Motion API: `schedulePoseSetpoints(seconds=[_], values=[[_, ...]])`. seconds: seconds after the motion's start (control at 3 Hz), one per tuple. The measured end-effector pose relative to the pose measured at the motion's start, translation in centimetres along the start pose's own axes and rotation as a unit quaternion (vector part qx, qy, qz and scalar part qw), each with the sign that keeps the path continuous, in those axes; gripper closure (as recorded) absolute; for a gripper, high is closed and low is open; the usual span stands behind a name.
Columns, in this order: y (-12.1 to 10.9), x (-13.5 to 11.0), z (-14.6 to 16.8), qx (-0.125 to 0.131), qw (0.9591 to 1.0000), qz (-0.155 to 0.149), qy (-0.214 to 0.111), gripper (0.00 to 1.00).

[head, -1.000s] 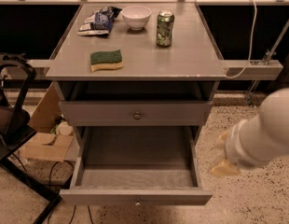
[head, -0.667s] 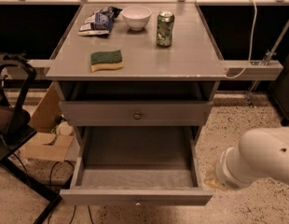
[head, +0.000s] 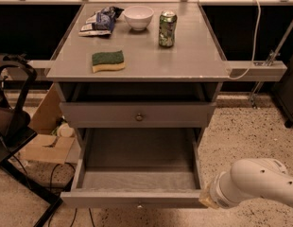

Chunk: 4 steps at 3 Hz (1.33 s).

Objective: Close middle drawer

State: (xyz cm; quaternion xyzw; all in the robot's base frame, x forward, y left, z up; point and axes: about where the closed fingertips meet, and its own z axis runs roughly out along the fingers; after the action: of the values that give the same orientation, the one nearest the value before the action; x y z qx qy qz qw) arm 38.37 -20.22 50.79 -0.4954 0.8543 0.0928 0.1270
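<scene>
At middle drawer [head: 137, 180] right corner, tool [head: 206, 201]

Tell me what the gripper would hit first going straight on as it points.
Probably the floor: the gripper, low at the right, points nearly straight down beside the middle drawer's front right corner and looks almost touching, though depth is unclear.

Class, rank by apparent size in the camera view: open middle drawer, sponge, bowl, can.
1. middle drawer
2. sponge and bowl: look alike
3. can: smaller, but farther back, so unsure
The gripper is at the drawer's front right corner.
</scene>
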Motion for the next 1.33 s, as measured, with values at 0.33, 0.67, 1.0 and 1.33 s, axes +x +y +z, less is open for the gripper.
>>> schedulePoseSetpoints(seconds=[0.33, 0.67, 1.0, 1.33], values=[[0.0, 0.0, 0.1, 0.001, 1.0000, -0.001, 0.004, 1.00], [0.2, 0.6, 2.8, -0.015, 0.9999, 0.004, -0.003, 1.00], [0.2, 1.8, 9.5, -0.039, 0.9988, 0.011, -0.028, 1.00], [0.3, 1.9, 11.7, -0.046, 0.9982, 0.009, -0.037, 1.00]])
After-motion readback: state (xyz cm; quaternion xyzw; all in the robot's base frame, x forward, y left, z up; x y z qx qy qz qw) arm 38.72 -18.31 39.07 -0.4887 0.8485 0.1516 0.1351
